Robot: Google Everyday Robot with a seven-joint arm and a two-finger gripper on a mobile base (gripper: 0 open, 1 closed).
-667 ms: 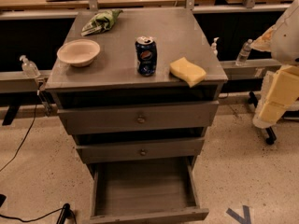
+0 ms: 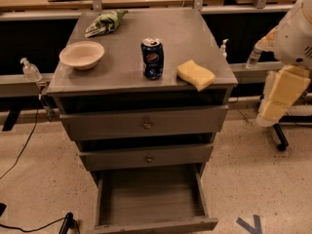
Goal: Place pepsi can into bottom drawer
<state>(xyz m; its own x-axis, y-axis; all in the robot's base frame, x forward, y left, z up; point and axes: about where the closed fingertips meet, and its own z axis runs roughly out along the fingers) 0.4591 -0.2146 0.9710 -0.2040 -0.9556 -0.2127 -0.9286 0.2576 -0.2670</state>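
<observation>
The pepsi can stands upright on the top of the grey cabinet, near the front and about the middle. The bottom drawer is pulled open below the two shut upper drawers, and its tray holds nothing. Part of my arm, white and cream, shows at the right edge beside the cabinet, well apart from the can. My gripper is in view.
A cream bowl sits at the cabinet top's left. A green bag lies at the back left. A yellow sponge lies at the front right, close to the can. Cables run over the floor at the left.
</observation>
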